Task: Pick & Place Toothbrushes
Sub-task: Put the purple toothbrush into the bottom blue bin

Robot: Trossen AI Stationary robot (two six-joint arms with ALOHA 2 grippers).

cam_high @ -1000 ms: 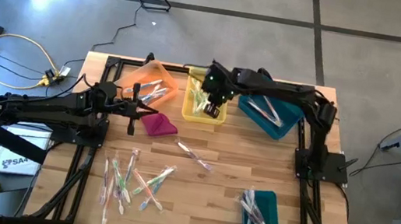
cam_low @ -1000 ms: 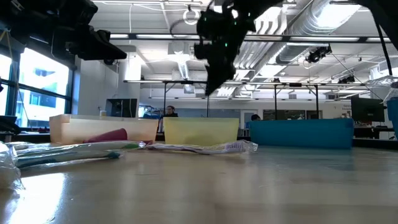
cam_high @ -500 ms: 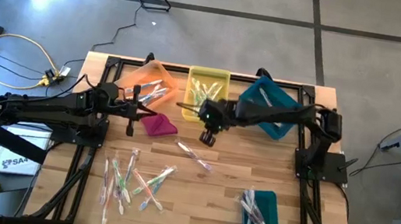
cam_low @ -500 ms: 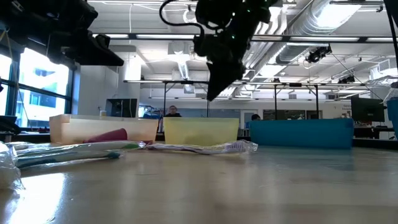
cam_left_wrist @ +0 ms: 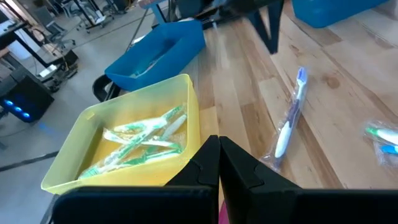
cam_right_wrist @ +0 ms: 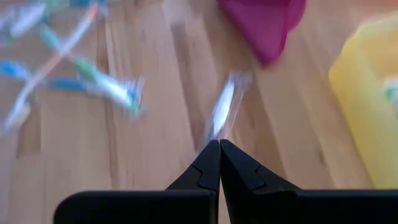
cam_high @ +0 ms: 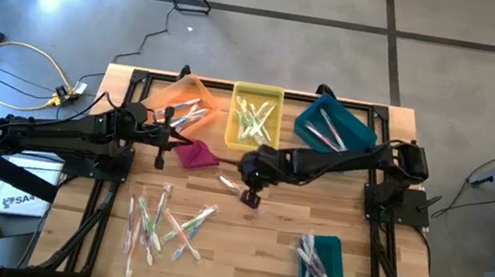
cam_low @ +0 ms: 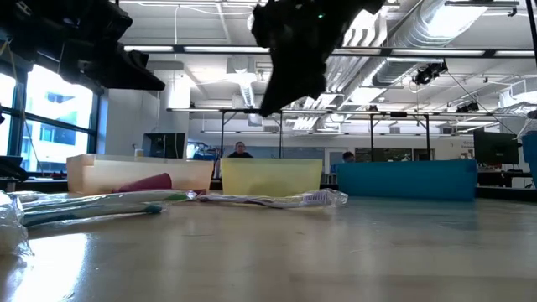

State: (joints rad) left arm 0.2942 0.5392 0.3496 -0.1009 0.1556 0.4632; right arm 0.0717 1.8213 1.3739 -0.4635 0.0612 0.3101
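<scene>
Right hand hangs over the lone wrapped toothbrush mid-worktop, fingers pinched together, holding nothing. To grab it well, it should spread its fingers first, straddle the handle crosswise, then descend. Left hand waits closed and empty beside the magenta cloth. More toothbrushes lie scattered near the front.
</scene>
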